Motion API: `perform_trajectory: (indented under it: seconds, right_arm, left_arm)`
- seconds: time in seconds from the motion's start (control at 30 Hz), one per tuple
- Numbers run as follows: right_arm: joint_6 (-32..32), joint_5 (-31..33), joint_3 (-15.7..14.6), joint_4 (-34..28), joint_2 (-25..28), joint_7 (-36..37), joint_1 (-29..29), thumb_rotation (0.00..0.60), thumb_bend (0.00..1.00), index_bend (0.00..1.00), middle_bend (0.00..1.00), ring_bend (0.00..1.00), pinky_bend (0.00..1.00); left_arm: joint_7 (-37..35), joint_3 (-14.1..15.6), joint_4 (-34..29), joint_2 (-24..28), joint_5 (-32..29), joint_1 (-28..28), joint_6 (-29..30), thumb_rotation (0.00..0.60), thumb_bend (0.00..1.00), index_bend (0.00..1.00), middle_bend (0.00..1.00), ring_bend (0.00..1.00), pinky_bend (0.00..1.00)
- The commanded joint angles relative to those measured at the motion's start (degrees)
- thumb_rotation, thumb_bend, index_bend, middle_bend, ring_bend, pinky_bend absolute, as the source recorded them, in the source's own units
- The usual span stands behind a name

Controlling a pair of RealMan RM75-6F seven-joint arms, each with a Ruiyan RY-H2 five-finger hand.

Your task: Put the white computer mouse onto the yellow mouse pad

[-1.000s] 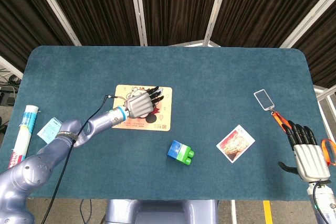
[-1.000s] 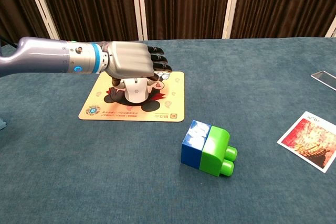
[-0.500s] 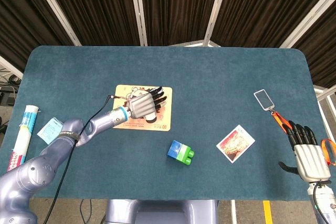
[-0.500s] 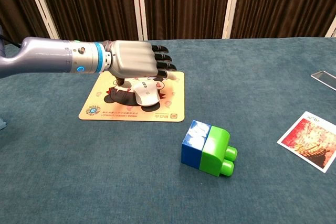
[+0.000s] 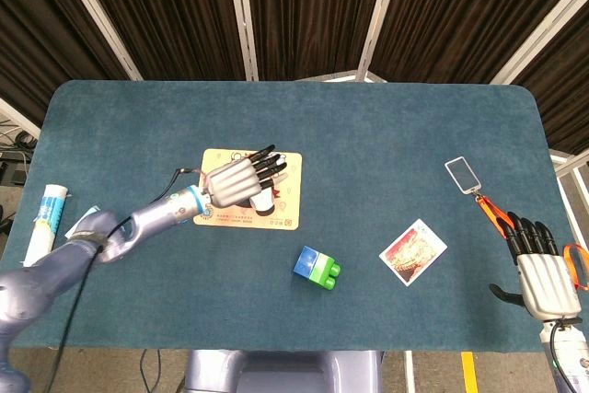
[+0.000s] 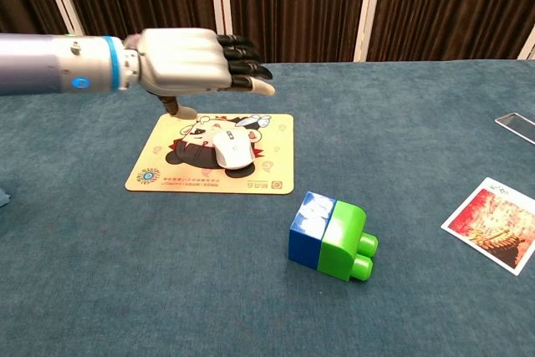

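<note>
The white computer mouse (image 6: 233, 149) lies on the yellow mouse pad (image 6: 159, 173), right of the pad's middle, with nothing touching it. In the head view the mouse (image 5: 264, 198) peeks out beneath the fingers over the pad (image 5: 287, 207). My left hand (image 6: 196, 62) hovers well above the pad, fingers stretched out and apart, holding nothing; the head view shows the same hand (image 5: 241, 181). My right hand (image 5: 540, 268) hovers over the table's near right corner, fingers spread, empty.
A blue and green block (image 6: 331, 235) sits near the pad's right front. A picture card (image 5: 413, 251), a clear tag (image 5: 462, 173) with an orange strap (image 5: 494, 212), and a rolled paper (image 5: 41, 227) beside a blue card (image 5: 79, 222) lie further out.
My left hand let go of the mouse and rose off it, drawing back to the left. The mouse stays on the pad. The right hand has not moved.
</note>
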Motion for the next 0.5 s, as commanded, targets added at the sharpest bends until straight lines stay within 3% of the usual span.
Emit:
perform_trajectory:
  seconds: [0.03,0.23,0.5]
  right_arm:
    - [0.13,0.03,0.01,0.02,-0.09,-0.28,-0.05,0.6,0.09,0.0,0.0,0.0,0.0]
    - [0.86,-0.17,0.04,0.19,-0.5,-1.17,-0.28,0.6,0.09,0.0,0.0,0.0,0.0]
    - [2.17,-0.82,-0.11,0.41,-0.87,-1.59,-0.87,0.6,0.09,0.0,0.0,0.0,0.0]
  left_arm:
    - [7.64,-1.13,-12.57,8.44,-4.24,5.83,3.76,0.6,0.29,0.03,0.0,0.0,0.0]
    - [16.53,-2.07,-33.04,19.29,-13.67,16.01,9.23,0.6,0.27,0.02,0.0,0.0,0.0]
    - [17.56,-1.68,-50.3,25.95,-24.29,29.11,19.27,0.6,0.27,0.0,0.0,0.0,0.0]
